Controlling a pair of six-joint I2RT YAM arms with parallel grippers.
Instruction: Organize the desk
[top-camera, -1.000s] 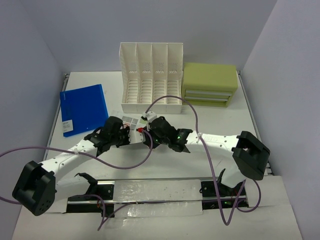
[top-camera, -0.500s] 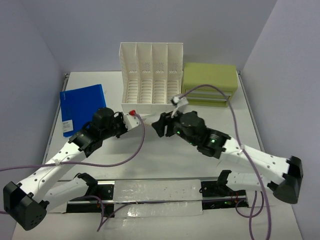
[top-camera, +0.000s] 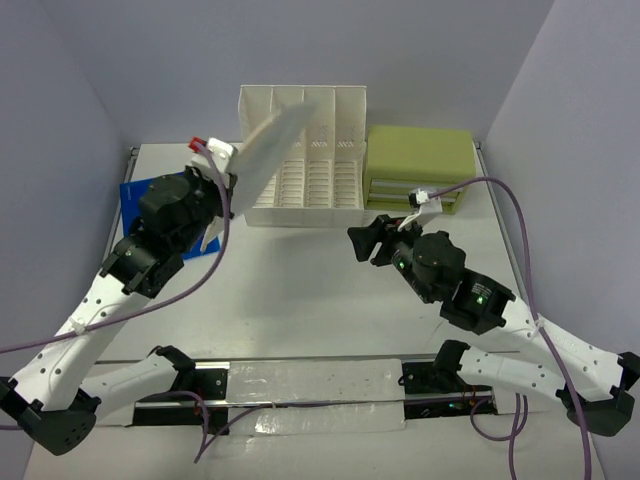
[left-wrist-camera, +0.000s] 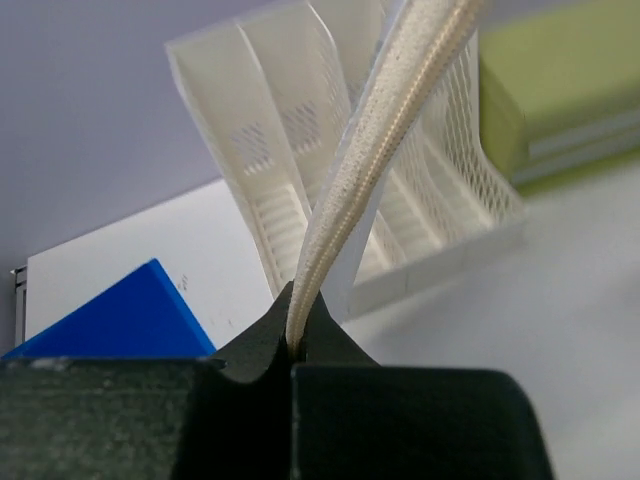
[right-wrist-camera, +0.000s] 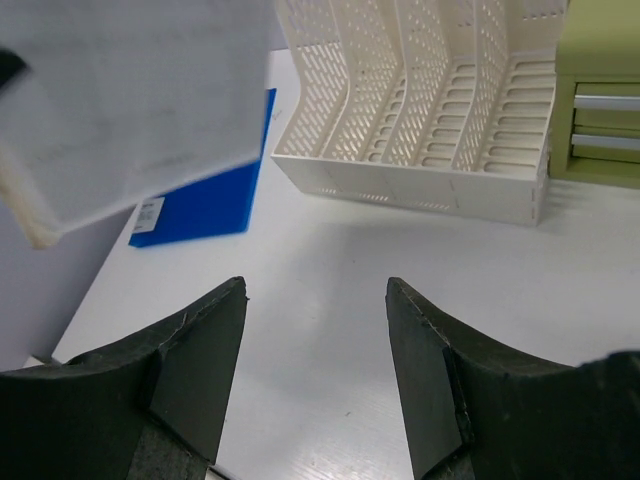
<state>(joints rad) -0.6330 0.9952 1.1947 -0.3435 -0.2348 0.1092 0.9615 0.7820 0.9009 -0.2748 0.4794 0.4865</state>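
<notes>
The left pincer (left-wrist-camera: 295, 340) is closed tight on the lower edge of a thin cream booklet (top-camera: 268, 148). It holds the booklet up in the air, tilted, with the free end leaning toward the white rack (top-camera: 320, 185). In the top view the booklet overlaps the rack's left slots. From the left wrist it shows edge-on, rising from between the jaws in front of the rack's dividers.

The right pincer (right-wrist-camera: 315, 300) is wide open with nothing between its fingers. It hangs above bare tabletop (top-camera: 300, 290) right of centre and faces the rack and the booklet.

The tabletop is the large white surface under everything, running from the arm bases at the near edge to the back wall. The rack stands upright at its far middle. A green drawer box (top-camera: 420, 165) sits just beside the rack on the right. A blue folder (top-camera: 140, 225) lies flat at the far left, partly hidden by the left arm in the top view. I cannot tell whether the booklet touches the rack.
</notes>
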